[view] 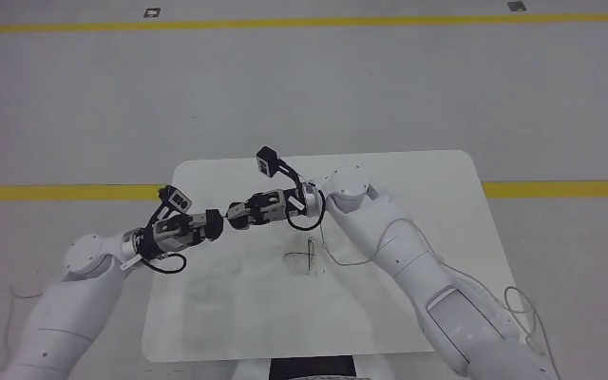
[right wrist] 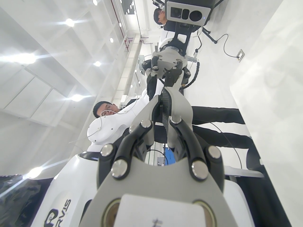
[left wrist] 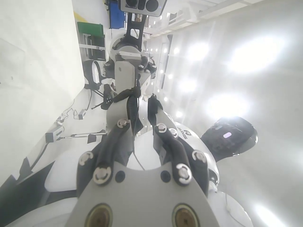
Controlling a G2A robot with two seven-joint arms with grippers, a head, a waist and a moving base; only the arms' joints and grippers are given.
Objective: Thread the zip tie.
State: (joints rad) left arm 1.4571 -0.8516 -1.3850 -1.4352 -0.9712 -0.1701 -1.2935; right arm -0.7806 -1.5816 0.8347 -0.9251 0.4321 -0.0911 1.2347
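Observation:
Above the white table (view: pixel 399 285) my two grippers meet tip to tip. The right gripper (right wrist: pixel 164 93) is shut, pinching the end of a thin black zip tie (left wrist: pixel 136 119); it faces the left wrist camera as the right gripper (left wrist: pixel 132 88). The tie's strap runs from that pinch back between the fingers of my left gripper (left wrist: pixel 143 99), which stand apart around it, one black pad (left wrist: pixel 129 109) close beside the strap. From above, the left gripper (view: pixel 218 221) and right gripper (view: pixel 244 213) sit over the table's left half.
Some thin black zip ties (view: pixel 307 256) lie crossed on the table near its middle. A loose thin cable (view: pixel 328 242) hangs from the right arm. A person in dark trousers (right wrist: pixel 220 116) stands beyond the left arm.

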